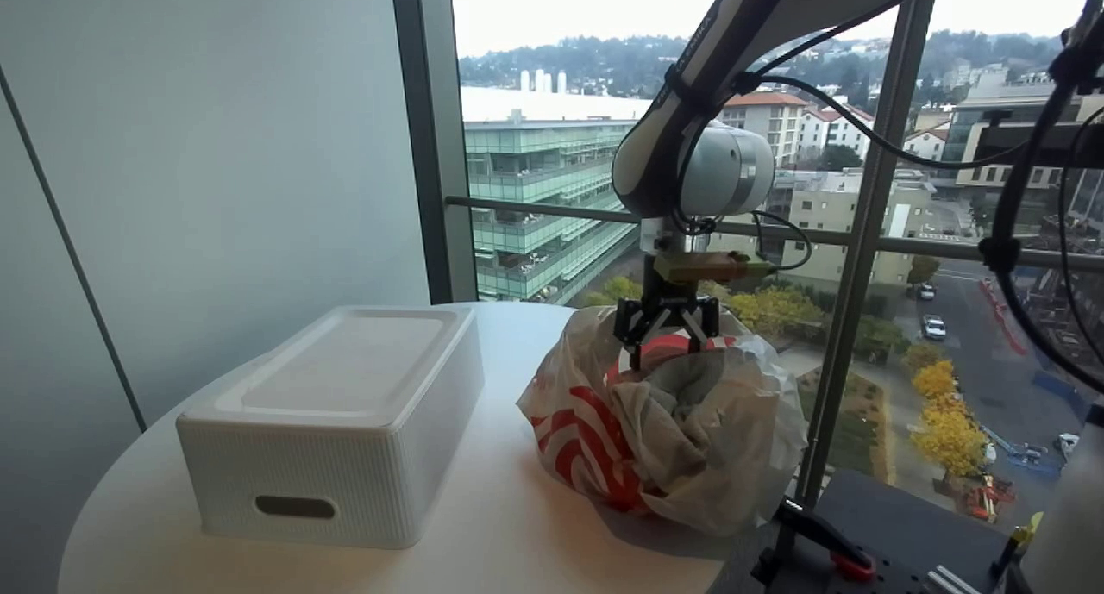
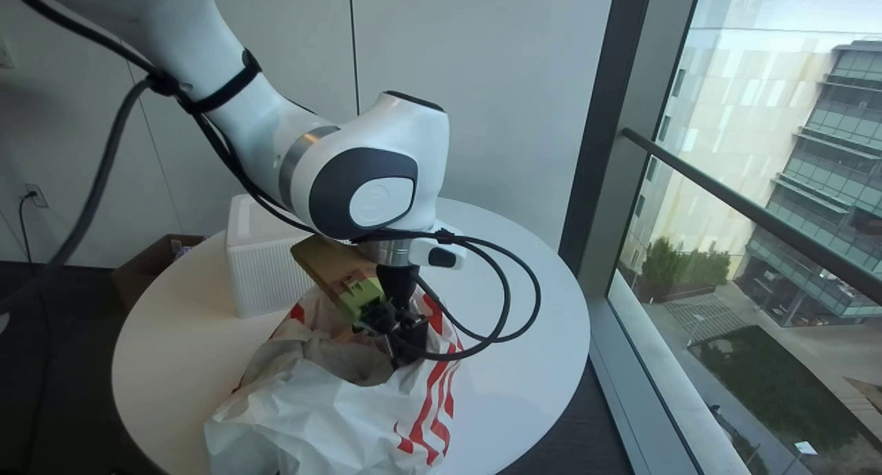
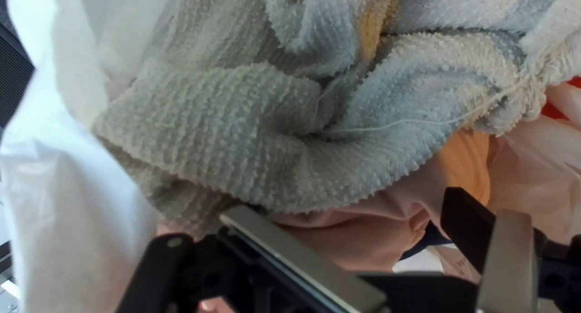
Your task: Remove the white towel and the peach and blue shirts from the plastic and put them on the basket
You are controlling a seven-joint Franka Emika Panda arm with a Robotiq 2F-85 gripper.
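My fingers [image 3: 304, 258] lie closest to the wrist camera, spread apart, with folds of the peach shirt [image 3: 358, 240] showing in the gap. In an exterior view my gripper [image 1: 665, 357] points down into the mouth of the plastic bag [image 1: 586, 456]. The white towel [image 3: 272, 136], greyish and bunched, is inside the bag, lying over part of the peach shirt. One fingertip overlaps the towel's edge in the wrist view; whether it touches, I cannot tell. Also in the bag, beside the peach shirt, are an orange-yellow cloth [image 3: 470, 161] and a sliver of dark navy cloth [image 3: 426, 239], too little showing to name.

The white basket [image 1: 332, 460] stands near the bag, apart from it in an exterior view. Its sides are ribbed and its flat top is covered; lid or upturned base, I cannot tell. Beneath the bag is the round white table [image 2: 524, 378]. My arm [image 2: 265, 113] reaches over the bag. Behind the bag, in an exterior view, is a window [image 1: 552, 171]. A brown box [image 2: 145, 268] sits low, well apart from the bag.
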